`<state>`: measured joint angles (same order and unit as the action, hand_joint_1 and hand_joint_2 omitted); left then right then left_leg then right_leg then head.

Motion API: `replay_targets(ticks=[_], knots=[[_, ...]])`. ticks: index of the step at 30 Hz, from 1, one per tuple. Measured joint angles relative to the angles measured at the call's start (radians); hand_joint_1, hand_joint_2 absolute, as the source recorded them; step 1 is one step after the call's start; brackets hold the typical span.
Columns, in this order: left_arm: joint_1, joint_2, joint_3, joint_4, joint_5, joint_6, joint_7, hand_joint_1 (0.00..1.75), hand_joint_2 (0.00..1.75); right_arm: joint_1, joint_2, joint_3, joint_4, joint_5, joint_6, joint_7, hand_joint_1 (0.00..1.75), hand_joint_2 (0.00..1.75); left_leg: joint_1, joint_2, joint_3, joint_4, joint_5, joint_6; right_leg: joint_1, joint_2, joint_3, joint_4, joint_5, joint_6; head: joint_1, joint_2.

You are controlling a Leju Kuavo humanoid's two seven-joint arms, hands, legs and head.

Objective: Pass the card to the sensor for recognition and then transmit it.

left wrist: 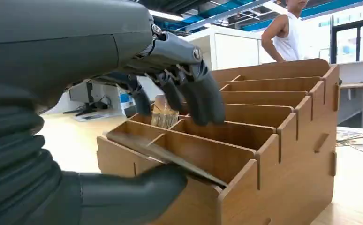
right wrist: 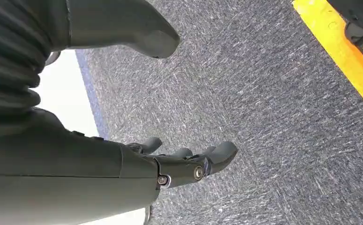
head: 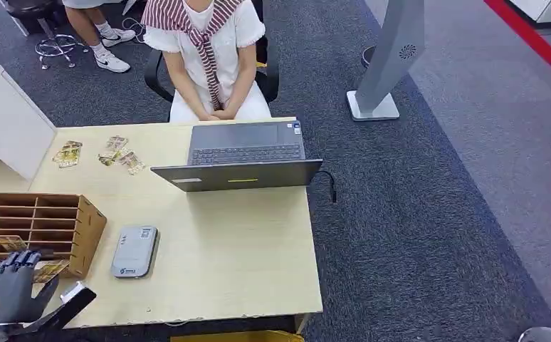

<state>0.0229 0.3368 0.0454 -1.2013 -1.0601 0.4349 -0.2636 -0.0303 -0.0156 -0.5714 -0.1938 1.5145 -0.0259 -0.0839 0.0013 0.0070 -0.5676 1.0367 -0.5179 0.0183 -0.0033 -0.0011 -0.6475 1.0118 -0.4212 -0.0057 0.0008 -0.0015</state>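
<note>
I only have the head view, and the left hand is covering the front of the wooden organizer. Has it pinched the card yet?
Observer: Not yet. The left wrist view shows the left hand with its thumb under the card, while the fingers hover above with a clear gap.
Operator: How is the card lying?
Observer: Slanted across the frontmost compartment of the wooden organizer, with one end on the rim.
Operator: And the right hand?
Observer: The right wrist view shows the right hand hanging over grey carpet, holding nothing.
</note>
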Motion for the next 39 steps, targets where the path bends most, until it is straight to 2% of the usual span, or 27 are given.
replay_targets(ticks=[21, 30, 34, 39], knots=[[-0.005, -0.009, 0.011, 0.01, 0.018, 0.029, -0.033, 1.75, 1.75, 0.0, -0.002, 0.004, 0.0, 0.017, 0.005, -0.012, 0.0, 1.75, 0.0, 0.0, 0.0, 0.0, 0.0, 0.0, 0.0, 0.0, 0.0, 0.0, 0.0, 0.0, 0.0, 0.0], [-0.004, -0.01, 0.011, 0.009, 0.027, 0.068, -0.058, 1.75, 1.75, 0.0, -0.002, 0.01, 0.0, 0.018, 0.006, -0.013, 0.0, 1.75, 0.0, 0.0, 0.0, 0.0, 0.0, 0.0, 0.0, 0.0, 0.0, 0.0, 0.0, 0.0, 0.0, 0.0], [0.021, -0.013, 0.011, -0.046, 0.032, 0.087, -0.076, 1.75, 1.75, 0.001, -0.003, 0.016, 0.0, 0.016, 0.006, -0.013, 0.0, 1.75, 0.0, 0.0, 0.0, 0.0, 0.0, 0.0, 0.0, 0.0, 0.0, 0.0, 0.0, 0.0, 0.0, 0.0], [0.086, -0.017, 0.01, -0.197, 0.024, 0.095, -0.089, 1.75, 1.75, 0.002, -0.003, 0.016, 0.0, 0.015, 0.006, -0.012, 0.0, 1.75, 0.0, 0.0, 0.0, 0.0, 0.0, 0.0, 0.0, 0.0, 0.0, 0.0, 0.0, 0.0, 0.0, 0.0]])
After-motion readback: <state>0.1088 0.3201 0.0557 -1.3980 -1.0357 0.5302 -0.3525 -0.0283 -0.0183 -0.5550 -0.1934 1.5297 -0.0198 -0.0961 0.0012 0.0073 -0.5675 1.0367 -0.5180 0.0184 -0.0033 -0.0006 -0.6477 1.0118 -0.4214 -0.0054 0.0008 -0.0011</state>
